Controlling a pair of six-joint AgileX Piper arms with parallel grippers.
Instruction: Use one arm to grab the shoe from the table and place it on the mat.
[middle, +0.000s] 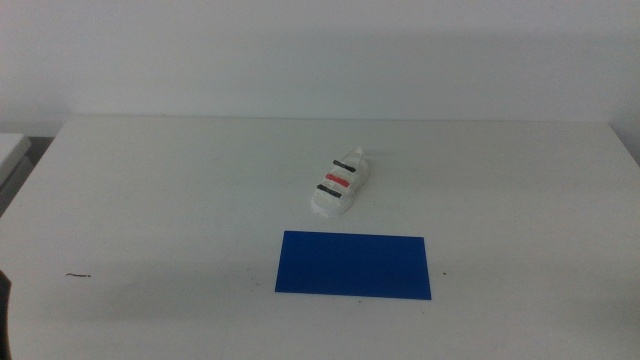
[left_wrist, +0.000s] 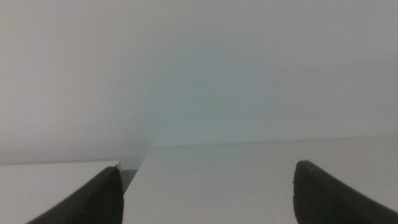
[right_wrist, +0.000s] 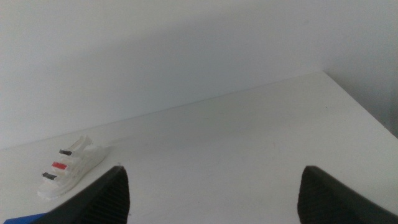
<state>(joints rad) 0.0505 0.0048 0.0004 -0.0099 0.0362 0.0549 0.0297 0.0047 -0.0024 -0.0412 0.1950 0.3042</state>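
The white shoe (middle: 341, 184), with two black straps and one red, lies on the white table (middle: 180, 190) just behind the blue mat (middle: 353, 264). Only a bit of my left gripper shows at the left edge of the middle view. My left gripper (left_wrist: 205, 193) is open over a table edge, with no task thing in its view. My right gripper (right_wrist: 214, 196) is open and empty; its view shows the shoe (right_wrist: 69, 166) some way ahead and off to one side, and a sliver of the mat (right_wrist: 25, 219).
A second white surface (left_wrist: 50, 177) adjoins the table across a dark gap in the left wrist view. A small dark mark (middle: 78, 275) lies near the table's front left. A white wall stands behind the table.
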